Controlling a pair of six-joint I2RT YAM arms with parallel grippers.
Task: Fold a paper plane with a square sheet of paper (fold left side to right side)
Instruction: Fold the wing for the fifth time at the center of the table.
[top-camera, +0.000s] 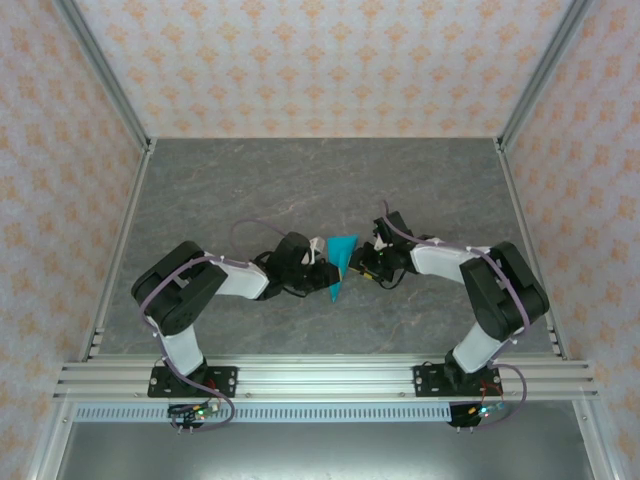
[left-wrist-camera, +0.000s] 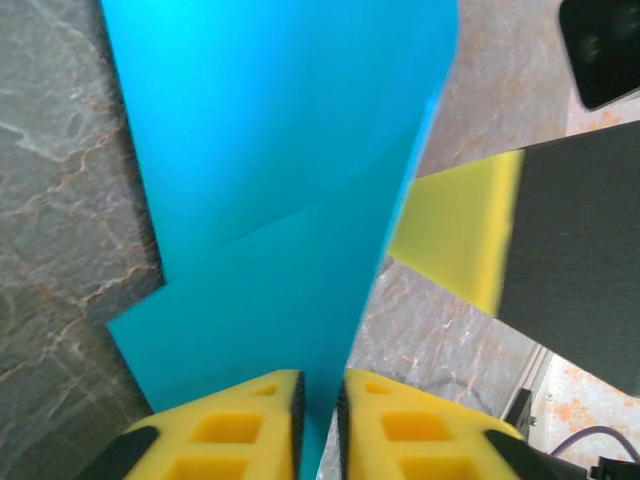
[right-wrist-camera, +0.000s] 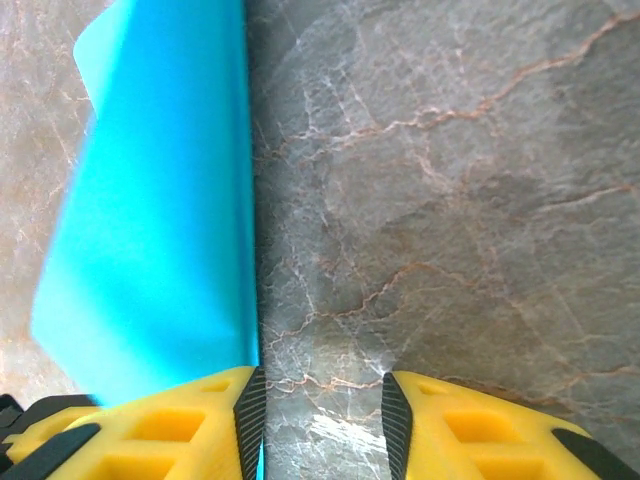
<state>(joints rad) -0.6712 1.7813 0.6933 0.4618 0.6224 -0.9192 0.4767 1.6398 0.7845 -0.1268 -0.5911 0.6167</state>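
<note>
Where the two arms meet over the grey marbled table, the left gripper is pressed together on the cyan paper plane. A thin edge of the paper runs down into the narrow slit between its yellow fingers. From that pinch the paper spreads forward, away from the fingertips, widening ahead of them and crossed by a slanting crease. Just past the paper's far edge, ahead and to the right of the left fingertips, stands one yellow-faced finger of the right gripper. The right gripper's jaws are spread, and bare table shows in the gap between them. The paper lies along the finger at the left of its wrist view and stretches ahead of that fingertip to a rounded corner. Whether the sheet touches that finger's inner face cannot be told. From above, the plane sits between the two grippers, its broad end pointing away from the arm bases and its tip toward them.
</note>
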